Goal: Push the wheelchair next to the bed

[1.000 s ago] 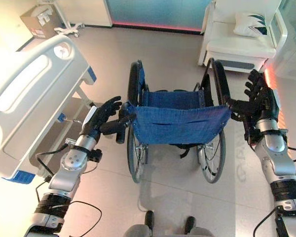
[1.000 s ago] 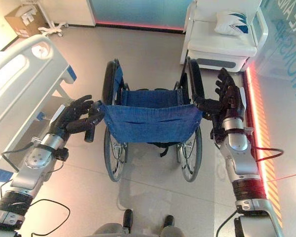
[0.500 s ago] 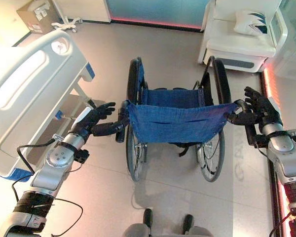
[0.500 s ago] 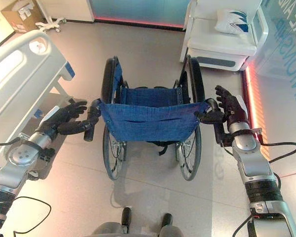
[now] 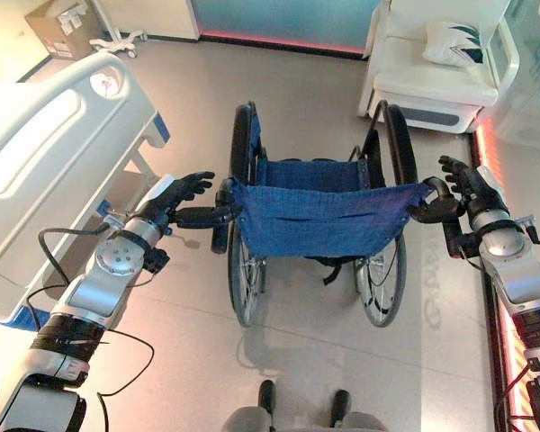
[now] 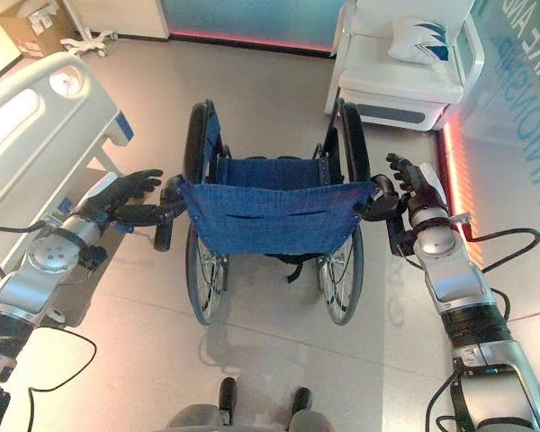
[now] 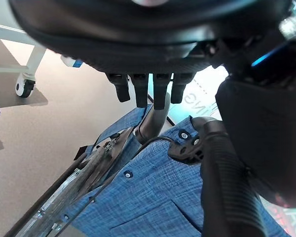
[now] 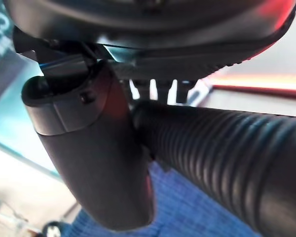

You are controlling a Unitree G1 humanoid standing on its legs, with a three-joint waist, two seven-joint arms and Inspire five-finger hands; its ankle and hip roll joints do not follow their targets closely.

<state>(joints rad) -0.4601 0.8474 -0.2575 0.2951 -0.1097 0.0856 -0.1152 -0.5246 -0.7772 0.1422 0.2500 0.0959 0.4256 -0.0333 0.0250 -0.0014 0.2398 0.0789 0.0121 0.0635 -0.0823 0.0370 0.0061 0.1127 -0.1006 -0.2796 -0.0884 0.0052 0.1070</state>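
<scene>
Wheelchair | both grips at robot hands | bed left

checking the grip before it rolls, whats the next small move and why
Probably curl both hands round the push handles before pushing. The left hand lies by the left handle with fingers straight, and the right hand has the right handle against its palm, fingers not wrapped. The wheelchair stands apart from the bed, to its right.
</scene>
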